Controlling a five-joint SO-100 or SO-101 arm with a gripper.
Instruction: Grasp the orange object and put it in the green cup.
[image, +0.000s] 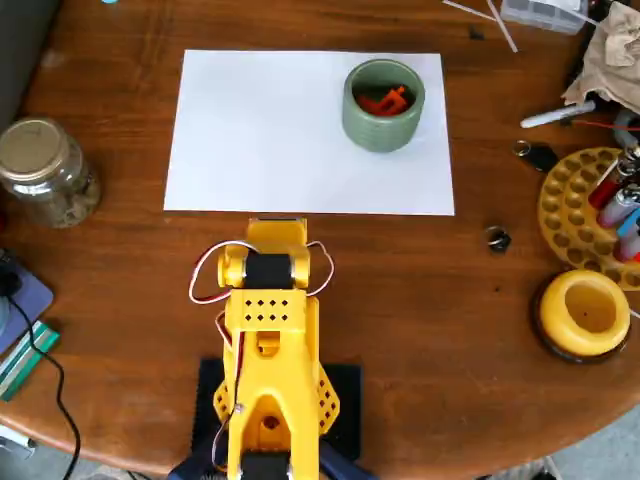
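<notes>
On the round brown wooden table (480, 330) the folded yellow plastic robot arm (268, 340) hides its claw, so its opening cannot be told, beyond it lies a white paper sheet (260, 130) bearing the squat sage-green ceramic cup (383, 125), the small orange-red plastic piece (385, 99) inside.

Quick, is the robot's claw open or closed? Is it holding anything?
Gripper: cannot be told; the folded yellow arm hides its fingers. The orange object lies in the green cup.

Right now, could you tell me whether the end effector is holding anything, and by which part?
Nothing appears held: the orange object lies inside the green cup, far from the folded arm. The end effector itself is hidden.
</notes>
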